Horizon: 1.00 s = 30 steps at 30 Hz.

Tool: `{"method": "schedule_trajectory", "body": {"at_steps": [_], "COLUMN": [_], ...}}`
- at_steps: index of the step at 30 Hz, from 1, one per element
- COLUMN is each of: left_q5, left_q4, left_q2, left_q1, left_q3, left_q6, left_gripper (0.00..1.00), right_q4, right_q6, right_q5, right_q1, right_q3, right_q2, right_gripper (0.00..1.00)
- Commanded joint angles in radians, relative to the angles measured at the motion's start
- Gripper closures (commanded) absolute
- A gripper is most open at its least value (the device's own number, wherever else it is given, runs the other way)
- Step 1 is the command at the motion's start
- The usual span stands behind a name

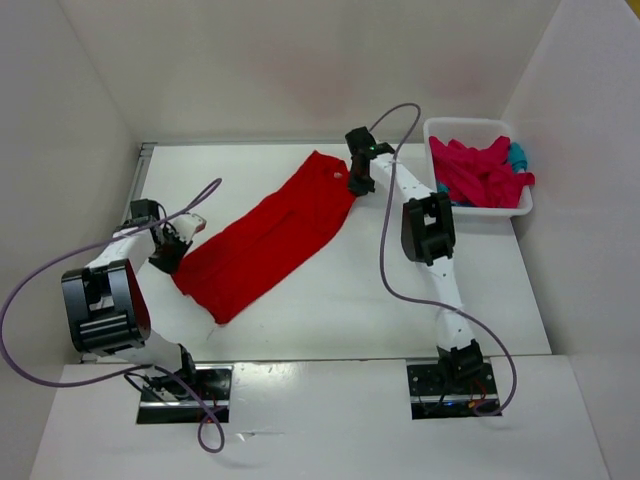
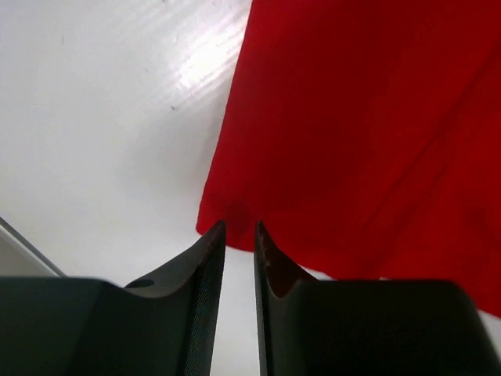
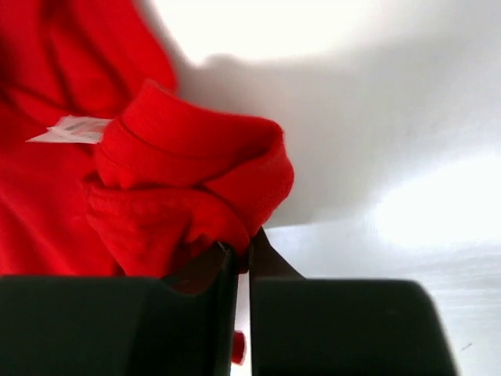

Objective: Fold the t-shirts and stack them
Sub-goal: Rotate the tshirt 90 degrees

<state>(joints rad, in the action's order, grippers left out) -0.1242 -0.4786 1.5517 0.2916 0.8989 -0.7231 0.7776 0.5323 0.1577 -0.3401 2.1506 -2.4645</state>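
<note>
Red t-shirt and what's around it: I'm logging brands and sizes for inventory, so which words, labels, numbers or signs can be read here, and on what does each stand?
No text can be read in any view.
White tag at the collar of the red t-shirt: any print on it is too blurred to read.
Basket and table: no writing visible.

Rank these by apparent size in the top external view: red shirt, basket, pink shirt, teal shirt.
1. red shirt
2. basket
3. pink shirt
4. teal shirt, mostly buried under the pink one, so only its visible part ranks last.
</note>
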Motion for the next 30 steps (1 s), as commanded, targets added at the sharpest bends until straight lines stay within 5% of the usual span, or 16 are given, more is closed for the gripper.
{"method": "schedule_trajectory", "body": {"at_steps": [1,4,5,10,16,21,26,29,30], "left_q5": [0.015,0.026,0.026,0.006,-0.032,-0.042,-0.124,-0.212,-0.236], "left_q4": [-0.101,-0.121,-0.136,-0.163,-0.144,-0.123,-0.197,-0.308,-0.321], "left_q2": [-0.056,-0.087,-0.1,-0.124,-0.165,-0.251,-0.292,-0.214,-0.194], "left_q1": [-0.008,-0.017,-0.017,-0.026,-0.026,-0.006,0.098,0.173,0.173], "left_q3": [-0.012,-0.047,-0.061,-0.075,-0.029,-0.017,0.012,0.095,0.112], "left_q6": [0.025,0.014,0.014,0.034,0.093,0.152,0.162,0.125,0.125], "left_gripper": [0.72,0.69,0.69,0.64,0.55,0.39,0.36,0.35,0.35], "right_q4": [0.113,0.283,0.247,0.268,0.304,0.363,0.434,0.309,0.163], "right_q6": [-0.066,-0.112,-0.103,-0.109,-0.129,-0.114,-0.025,0.044,0.075], "right_q5": [0.097,0.157,0.145,0.141,0.232,0.295,0.46,0.384,0.35], "right_q1": [-0.003,-0.004,-0.004,0.035,-0.009,-0.135,-0.364,-0.46,-0.48], "right_q3": [0.255,0.772,0.782,0.781,0.628,0.503,0.271,-0.017,-0.234], "right_q2": [-0.103,-0.328,-0.32,-0.278,-0.03,0.194,0.407,0.632,0.707], "right_gripper": [0.9,0.85,0.83,0.39,0.0,0.0,0.0,0.0,0.0]}}
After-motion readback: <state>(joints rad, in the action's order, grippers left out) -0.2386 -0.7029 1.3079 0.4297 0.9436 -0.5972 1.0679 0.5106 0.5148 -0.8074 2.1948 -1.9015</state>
